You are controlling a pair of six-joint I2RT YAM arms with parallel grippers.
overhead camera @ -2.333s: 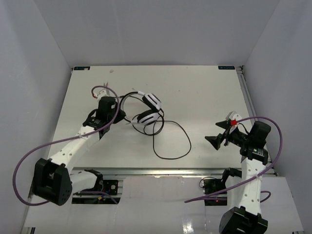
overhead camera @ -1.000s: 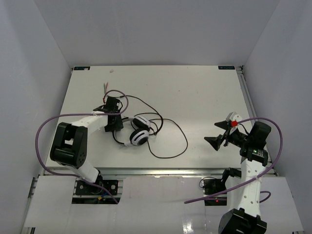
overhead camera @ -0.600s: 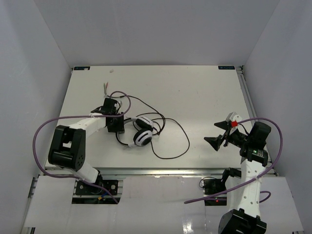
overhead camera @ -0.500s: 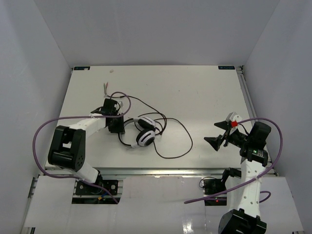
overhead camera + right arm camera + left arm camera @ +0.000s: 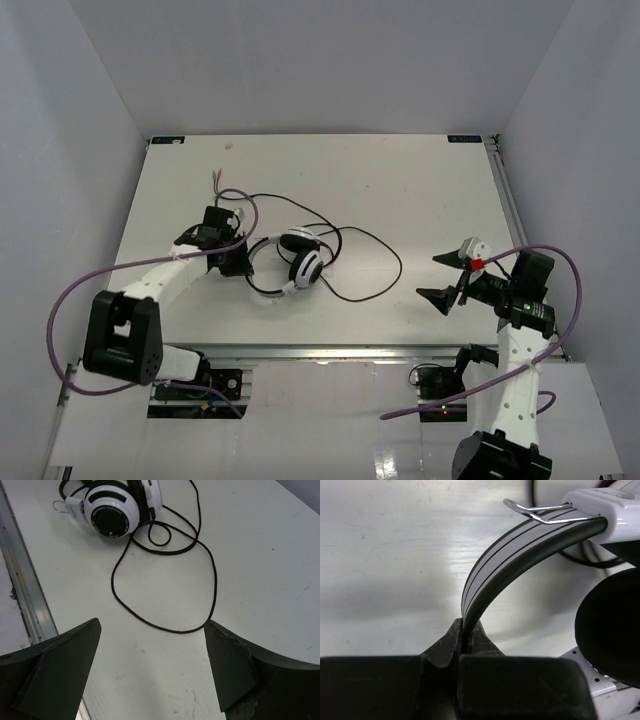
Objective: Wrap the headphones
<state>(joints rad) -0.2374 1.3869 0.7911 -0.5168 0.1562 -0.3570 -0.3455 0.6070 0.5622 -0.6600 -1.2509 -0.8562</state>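
The headphones (image 5: 301, 262) lie on the white table left of centre, earcups together. In the left wrist view, the white-and-black headband (image 5: 520, 545) runs down between my fingers, with a black earcup pad (image 5: 612, 625) at the right. My left gripper (image 5: 243, 262) (image 5: 467, 627) is shut on the headband. The thin black cable (image 5: 385, 262) lies in loose loops to the right and back. Its plugs (image 5: 216, 180) rest at the far left. My right gripper (image 5: 447, 277) (image 5: 152, 626) is open and empty above the table. The cable's near loop (image 5: 165, 626) lies just beyond its fingertips, and the headphones (image 5: 112, 510) lie farther off.
Thick purple robot cables (image 5: 70, 290) (image 5: 570, 270) loop off both arms. A metal rail (image 5: 502, 200) runs along the table's right edge and another (image 5: 22, 590) along the near edge. Grey walls enclose the table on three sides.
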